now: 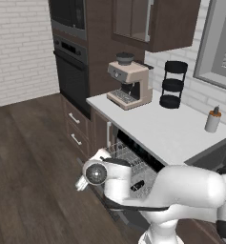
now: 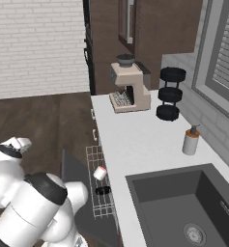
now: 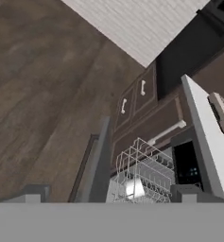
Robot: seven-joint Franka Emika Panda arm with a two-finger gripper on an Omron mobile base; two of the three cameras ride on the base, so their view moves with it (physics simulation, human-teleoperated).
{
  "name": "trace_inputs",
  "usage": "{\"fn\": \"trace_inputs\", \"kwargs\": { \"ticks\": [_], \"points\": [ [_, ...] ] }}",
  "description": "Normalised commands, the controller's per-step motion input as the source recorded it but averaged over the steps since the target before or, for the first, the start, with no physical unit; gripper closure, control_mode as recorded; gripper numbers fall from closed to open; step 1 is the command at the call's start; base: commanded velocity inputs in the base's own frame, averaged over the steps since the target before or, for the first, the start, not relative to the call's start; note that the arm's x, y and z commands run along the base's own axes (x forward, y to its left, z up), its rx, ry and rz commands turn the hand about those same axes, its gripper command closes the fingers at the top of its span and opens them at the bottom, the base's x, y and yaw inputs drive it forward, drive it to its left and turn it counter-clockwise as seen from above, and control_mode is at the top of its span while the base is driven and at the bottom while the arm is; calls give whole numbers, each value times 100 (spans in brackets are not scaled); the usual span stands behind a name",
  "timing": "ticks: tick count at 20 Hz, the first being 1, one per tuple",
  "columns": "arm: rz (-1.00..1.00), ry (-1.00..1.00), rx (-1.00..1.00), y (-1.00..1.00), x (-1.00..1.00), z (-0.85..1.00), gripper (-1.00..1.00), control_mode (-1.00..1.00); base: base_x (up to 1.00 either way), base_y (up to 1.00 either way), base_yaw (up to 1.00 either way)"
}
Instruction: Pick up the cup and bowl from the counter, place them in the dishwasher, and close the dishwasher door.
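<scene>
Cup (image 2: 100, 172) and bowl (image 2: 103, 190) both lie in the dishwasher's pulled-out wire rack (image 2: 99, 185), the cup tipped, the bowl just beside it. Dishwasher door (image 2: 72, 181) hangs open below the counter (image 2: 135, 140). The gripper's fingers are spread.

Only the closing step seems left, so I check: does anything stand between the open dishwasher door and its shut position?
Yes. The wire rack is pulled out over the lowered dishwasher door, with the cup and the bowl in it. It probably must slide in before the door can swing up.
</scene>
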Motion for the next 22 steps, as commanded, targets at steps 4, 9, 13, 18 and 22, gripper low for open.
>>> {"fn": "trace_inputs", "kwargs": {
  "ticks": [4,9,13,18,22],
  "points": [
    [-28,13,-40,52,-47,32,-100,-100,0,0,0],
    [-21,10,-43,57,-8,-30,-100,-100,0,0,0],
    [-18,0,-41,36,0,-80,-100,-100,0,0,0],
    [-22,0,-41,9,0,-93,-100,-100,0,0,0],
    [-23,0,-35,0,9,-91,-100,-100,0,0,0]
  ]
}}
